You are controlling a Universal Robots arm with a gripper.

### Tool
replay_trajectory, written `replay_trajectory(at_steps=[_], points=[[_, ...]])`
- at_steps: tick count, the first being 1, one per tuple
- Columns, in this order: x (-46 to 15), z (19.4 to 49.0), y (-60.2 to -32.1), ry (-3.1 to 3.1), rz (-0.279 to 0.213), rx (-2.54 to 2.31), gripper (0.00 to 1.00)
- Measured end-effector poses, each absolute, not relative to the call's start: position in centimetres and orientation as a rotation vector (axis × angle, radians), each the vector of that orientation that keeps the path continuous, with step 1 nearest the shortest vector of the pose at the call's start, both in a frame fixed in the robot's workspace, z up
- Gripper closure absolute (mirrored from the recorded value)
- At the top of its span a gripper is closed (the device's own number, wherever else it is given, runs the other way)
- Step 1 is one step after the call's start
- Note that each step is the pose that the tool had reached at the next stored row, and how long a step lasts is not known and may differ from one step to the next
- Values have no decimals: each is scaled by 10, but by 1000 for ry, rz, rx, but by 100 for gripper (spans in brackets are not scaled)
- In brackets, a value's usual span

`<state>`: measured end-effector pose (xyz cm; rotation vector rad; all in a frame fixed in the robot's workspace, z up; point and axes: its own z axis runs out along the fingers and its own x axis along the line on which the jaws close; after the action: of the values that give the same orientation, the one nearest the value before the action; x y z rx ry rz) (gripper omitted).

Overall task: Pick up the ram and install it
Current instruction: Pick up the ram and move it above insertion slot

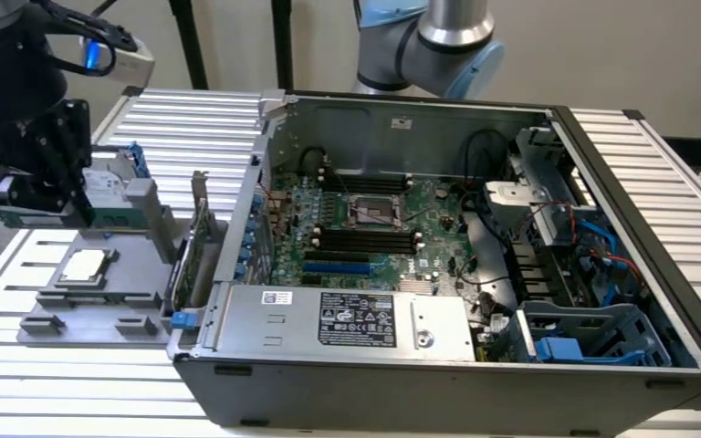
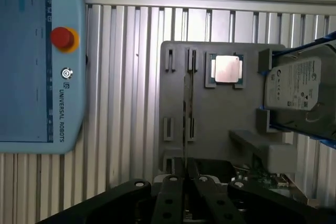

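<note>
In the exterior view my gripper (image 1: 34,205) hangs over the far end of the grey parts tray (image 1: 47,324), at the exterior view's left, well away from the open computer case (image 1: 448,228). It is shut on the ram (image 1: 15,218), a narrow green stick that juts out under the black fingers well above the tray. In the wrist view the ram (image 2: 186,111) appears edge-on as a thin line running out from between the fingers (image 2: 170,192), over the tray (image 2: 220,124). The motherboard's black memory slots (image 1: 363,242) lie inside the case.
A silver processor chip (image 1: 87,266) rests on the tray, and a hard drive (image 1: 113,187) stands at its far side. An upright expansion card (image 1: 198,237) sits between the tray and the case wall. A blue teach pendant (image 2: 42,61) lies on the slatted table.
</note>
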<state>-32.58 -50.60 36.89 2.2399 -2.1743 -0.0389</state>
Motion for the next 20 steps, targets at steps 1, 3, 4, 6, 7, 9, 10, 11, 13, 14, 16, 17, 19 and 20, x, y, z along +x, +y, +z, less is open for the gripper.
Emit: replay_trajectory(at_steps=[1, 3, 4, 6, 7, 9, 10, 11, 13, 14, 16, 17, 19, 20], points=[[-321, 371, -506, -2174, -40, 2240, 86], [-312, 376, -506, -2175, -41, 2240, 86], [-308, 379, -506, -2175, -42, 2240, 86], [-300, 383, -505, -2175, -44, 2240, 86], [-295, 384, -505, -2174, -45, 2240, 86], [-287, 387, -505, -2174, -48, 2240, 86], [-283, 387, -505, -2174, -49, 2239, 86], [-278, 388, -505, -2173, -51, 2239, 86], [-270, 390, -505, -2172, -54, 2238, 86], [-266, 390, -504, -2171, -56, 2237, 86], [-258, 392, -504, -2170, -59, 2236, 86], [-254, 392, -504, -2169, -61, 2235, 86], [-245, 393, -504, -2168, -65, 2233, 86], [-241, 394, -504, -2167, -67, 2233, 86]])
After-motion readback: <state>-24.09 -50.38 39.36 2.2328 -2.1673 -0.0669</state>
